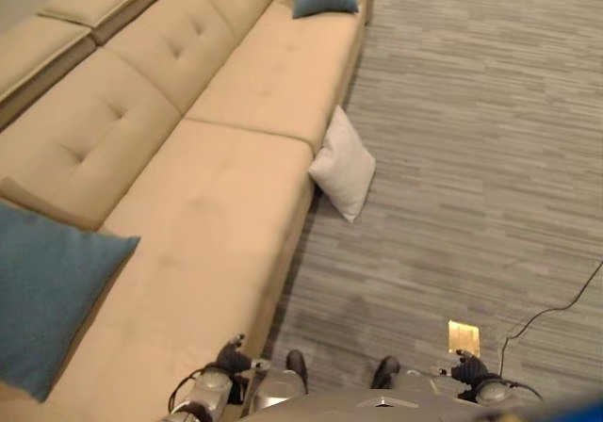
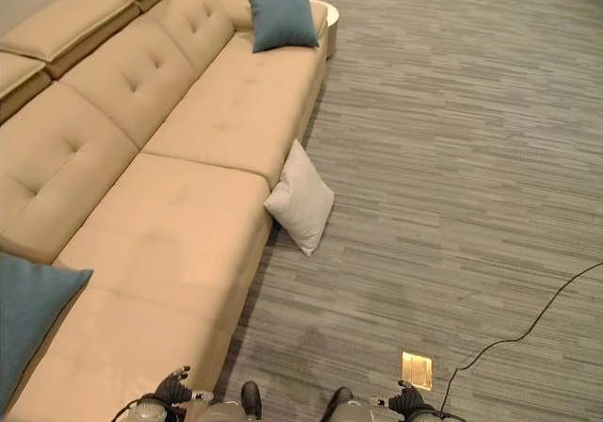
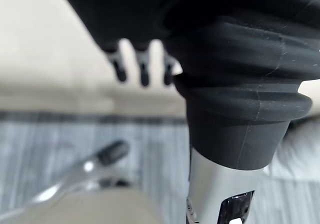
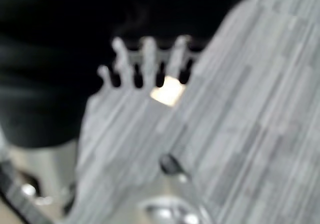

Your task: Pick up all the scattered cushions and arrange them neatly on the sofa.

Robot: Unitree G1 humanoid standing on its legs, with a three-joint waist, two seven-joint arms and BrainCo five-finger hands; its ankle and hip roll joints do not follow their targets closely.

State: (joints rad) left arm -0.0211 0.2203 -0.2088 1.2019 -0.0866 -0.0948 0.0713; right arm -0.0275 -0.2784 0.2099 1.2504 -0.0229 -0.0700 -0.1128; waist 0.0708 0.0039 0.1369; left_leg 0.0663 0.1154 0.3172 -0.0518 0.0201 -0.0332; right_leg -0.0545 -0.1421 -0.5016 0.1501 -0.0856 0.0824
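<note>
Blue cushion on the near left end of the sofa. Another blue cushion propped at the far end. White cushion down on the grey floor, leaning against the sofa's front edge. Probably soft, light and squashy; best grabbed by its top corner or pinched at the edge. Left hand with straight fingers, holding nothing. Right hand also loose and empty, above the floor.
</note>
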